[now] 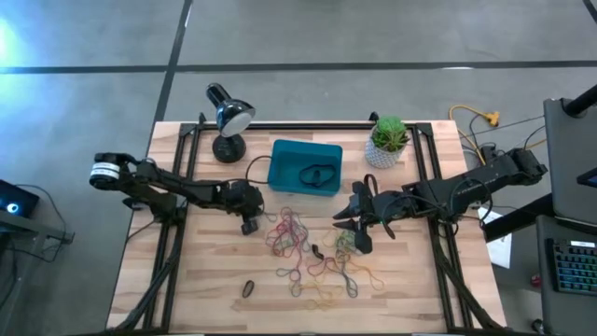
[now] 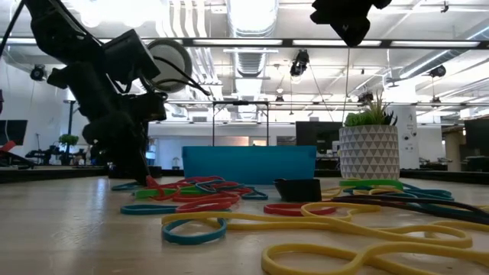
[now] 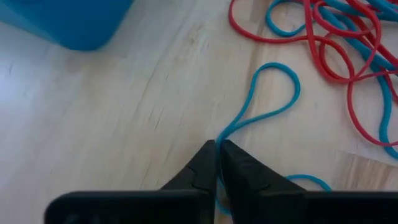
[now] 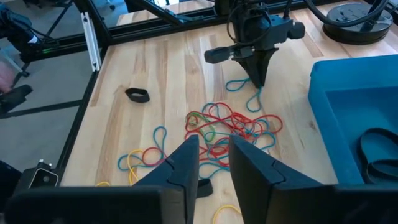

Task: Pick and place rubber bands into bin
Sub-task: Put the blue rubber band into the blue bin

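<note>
Many rubber bands (image 1: 297, 250) in mixed colours lie loose on the wooden table, in front of the teal bin (image 1: 305, 166). One black band (image 1: 317, 175) lies inside the bin. My left gripper (image 3: 217, 149) is down at the pile's left edge, shut on a blue rubber band (image 3: 273, 93); it also shows in the right wrist view (image 4: 256, 79). My right gripper (image 4: 213, 158) hovers open above the pile's right side (image 1: 359, 233), nothing between its fingers. My left gripper pinches a blue band where its two strands run together (image 3: 221, 138), between the tips of its two fingers. The fingers come slanting down from above, from the table's left. The band's loop (image 3: 287, 79) lies flat on the table beyond the tips.
A desk lamp (image 1: 229, 117) stands at the back left, a white plant pot (image 1: 387, 145) at the back right beside the bin. A lone black band (image 1: 249, 287) lies near the front left. Black frame rails run along the table's sides.
</note>
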You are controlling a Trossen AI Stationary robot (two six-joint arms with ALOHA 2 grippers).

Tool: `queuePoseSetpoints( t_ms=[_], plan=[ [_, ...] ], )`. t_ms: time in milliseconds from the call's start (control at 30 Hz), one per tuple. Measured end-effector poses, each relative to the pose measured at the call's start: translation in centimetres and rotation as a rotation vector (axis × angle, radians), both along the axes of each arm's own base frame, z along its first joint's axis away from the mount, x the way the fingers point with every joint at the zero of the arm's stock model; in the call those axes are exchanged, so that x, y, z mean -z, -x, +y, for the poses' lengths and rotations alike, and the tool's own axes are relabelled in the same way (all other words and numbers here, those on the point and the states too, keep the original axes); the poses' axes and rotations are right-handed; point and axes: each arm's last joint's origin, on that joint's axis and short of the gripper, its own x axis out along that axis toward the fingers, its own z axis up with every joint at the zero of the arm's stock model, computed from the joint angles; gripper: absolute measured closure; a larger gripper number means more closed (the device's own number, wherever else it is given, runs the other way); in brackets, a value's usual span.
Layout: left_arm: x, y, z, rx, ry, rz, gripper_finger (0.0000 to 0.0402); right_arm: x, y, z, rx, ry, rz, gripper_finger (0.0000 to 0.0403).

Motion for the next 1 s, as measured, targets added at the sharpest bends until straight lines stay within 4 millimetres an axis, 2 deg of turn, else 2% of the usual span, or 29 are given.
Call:
queuePoseSetpoints(
  t_ms=[100, 300, 667, 1000],
  plan=[
    [-0.6, -0.2, 0.0, -0.015, 0.001, -0.023, 0.0397, 0.0, 0.0, 0.0, 0.000, 0.000, 0.000, 0.0329],
    [-3.0, -0.7, 0.1, -0.024, -0.021, -0.116, 0.0401, 0.0, 0.0, 0.0, 0.000, 0.000, 0.000, 0.0330],
    [-9.0, -1.1, 0.1, -0.021, -0.033, -0.395, 0.0401, 0.1, 0.0, 0.0, 0.000, 0.003, 0.006, 0.0335],
    [-12.9, -2.6, 0.4, 0.010, -0.155, -0.515, 0.0401, 0.2, 0.1, -0.2, 0.037, 0.031, 0.023, 0.0335]
  ],
)
